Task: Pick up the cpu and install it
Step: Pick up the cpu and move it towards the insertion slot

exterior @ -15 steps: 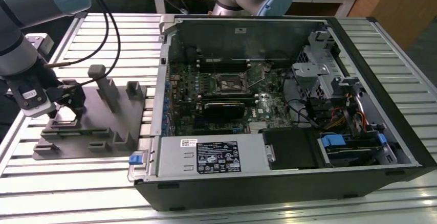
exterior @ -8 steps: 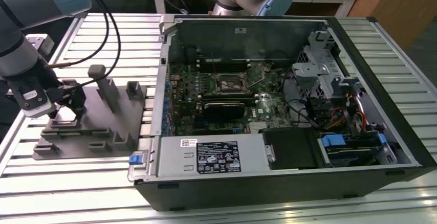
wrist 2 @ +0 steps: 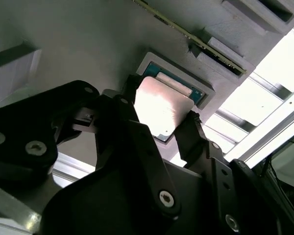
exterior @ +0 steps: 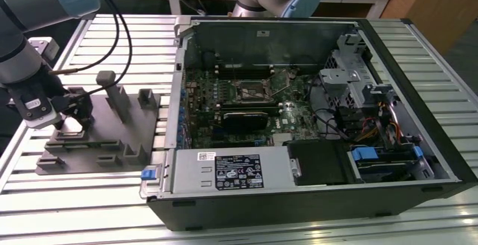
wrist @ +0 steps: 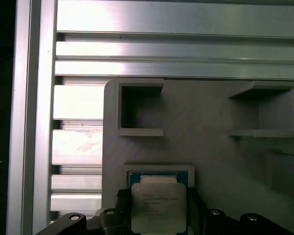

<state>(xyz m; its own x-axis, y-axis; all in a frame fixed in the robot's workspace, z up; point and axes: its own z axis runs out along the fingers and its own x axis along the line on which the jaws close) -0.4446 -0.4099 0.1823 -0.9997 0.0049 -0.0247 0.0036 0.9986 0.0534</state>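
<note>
While the arm [exterior: 22,55] reaches down at the exterior view's left, the end effector [exterior: 66,119] sits low over the gray fixture [exterior: 82,164], which rests on the slatted aluminium tabletop [exterior: 112,29].

Grasp state: in both wrist views the two black fingers [wrist 2: 193,129] stand on opposite edges of the cpu [wrist 2: 159,103] but do not grip it, so the end effector is open around the cpu. The silvery metal top of the cpu faces upward, toward the cameras.

Location of the cpu: it lies between the fingers at a shallow square pocket [wrist: 159,169] in the fixture. A blue-green rim shows inside the pocket, just past one edge of the cpu. The cpu rests in the pocket.

Fixture: the first wrist view shows two further open-sided compartments [wrist: 137,110] moulded into the gray plate, well apart from the cpu pocket. Upright posts [exterior: 112,97] rise from the plate beside the end effector.

Computer case [exterior: 388,49]: it lies open on the tabletop at the exterior view's right. It contains:
- the motherboard [exterior: 216,97], with a square socket [exterior: 252,90] near its middle;
- a black heatsink block [exterior: 243,120], just beside the socket;
- a white-labelled power supply box [exterior: 232,169] along the near wall;
- a metal drive cage [exterior: 351,60] and blue drive carriers [exterior: 366,156] at the exterior view's right end.
</note>
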